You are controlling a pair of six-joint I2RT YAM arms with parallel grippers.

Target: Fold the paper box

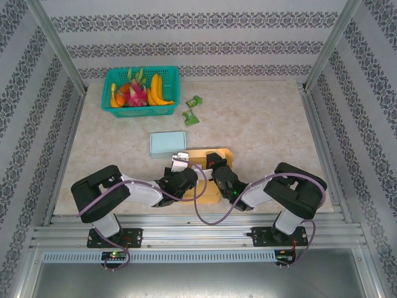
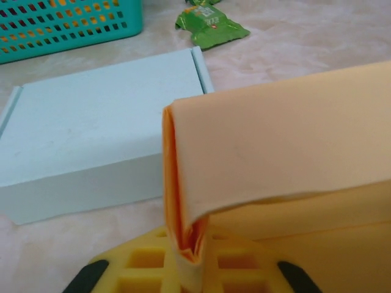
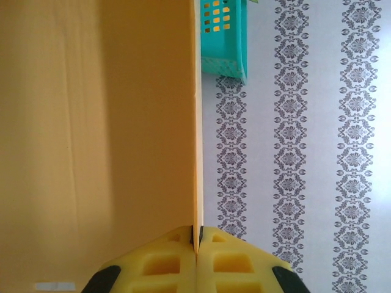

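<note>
The paper box [image 1: 198, 158] is a partly folded orange card piece lying near the table's front, between my two arms. In the left wrist view a folded wall of the paper box [image 2: 275, 152] stands up, and my left gripper [image 2: 189, 259] is shut on the doubled layers at its end. My left gripper [image 1: 186, 175] sits at the box's left side. My right gripper [image 1: 217, 171] is at the box's middle. In the right wrist view my right gripper [image 3: 197, 237] is shut on the thin edge of an upright orange panel [image 3: 98, 122].
A finished light blue box [image 1: 167, 143] lies just behind the orange one, also the light blue box [image 2: 91, 140]. A teal basket [image 1: 141, 92] of fruit stands at the back left. Two green packets [image 1: 192, 108] lie to its right.
</note>
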